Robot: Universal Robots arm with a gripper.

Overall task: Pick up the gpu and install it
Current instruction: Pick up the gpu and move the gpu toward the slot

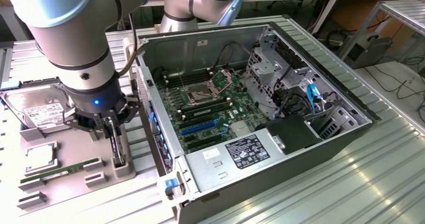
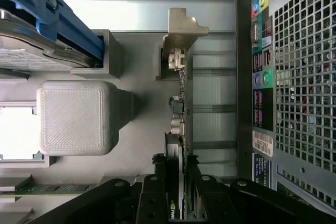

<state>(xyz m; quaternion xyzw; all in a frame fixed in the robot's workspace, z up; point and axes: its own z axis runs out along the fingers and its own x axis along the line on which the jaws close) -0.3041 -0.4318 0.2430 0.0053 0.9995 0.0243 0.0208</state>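
On the exterior view's left, a grey fixture tray (image 1: 69, 142) lies on the metal bench, and from where I stand the hard drive (image 1: 41, 109) sits at its far corner with its white label up. Below that lies a square processor (image 1: 40, 157), then a slim green RAM stick (image 1: 56, 174) flat in its slot. Just beside these, at the tray's edge nearest the computer, the gpu (image 1: 119, 148) stands on its long edge in a slotted holder. The arm comes straight down over it. The gripper (image 1: 114, 134) is closed narrow on the card's upper edge. The wrist view shows the black fingers (image 2: 159, 179) pressed against both faces of the gpu (image 2: 181, 129), whose pale metal bracket (image 2: 181, 24) rests at the holder's far end. To the right lies the open computer case (image 1: 265, 174) on its side, motherboard (image 1: 212, 109) exposed, close beside the tray.
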